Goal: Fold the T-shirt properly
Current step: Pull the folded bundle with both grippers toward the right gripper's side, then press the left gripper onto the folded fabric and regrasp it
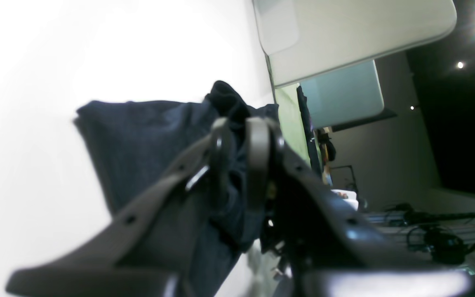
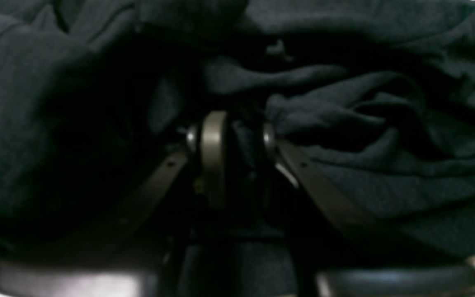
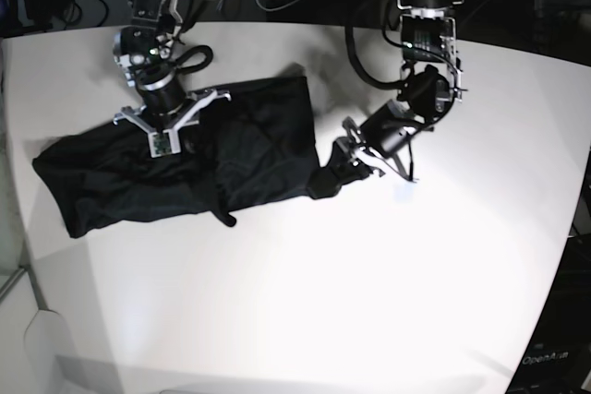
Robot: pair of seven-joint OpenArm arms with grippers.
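The black T-shirt (image 3: 249, 149) lies crumpled across the left half of the white table (image 3: 369, 274), its long side running left to right. My left gripper (image 3: 331, 175) is at the shirt's right end, low over the table. In the left wrist view this gripper (image 1: 239, 132) is shut above the T-shirt (image 1: 138, 140), and the cloth lies on the table beyond the fingers (image 1: 258, 144). My right gripper (image 3: 162, 145) points down onto the shirt's upper left part. Seen from its wrist, the right gripper (image 2: 239, 136) is part open over dark folds of the T-shirt (image 2: 386, 177), which fills that view.
Cables (image 3: 369, 53) hang behind the arms at the table's far edge. The table's curved edge (image 3: 568, 228) runs down the right side, with dark floor beyond. Bare white tabletop (image 1: 35, 62) lies beside the shirt in the left wrist view.
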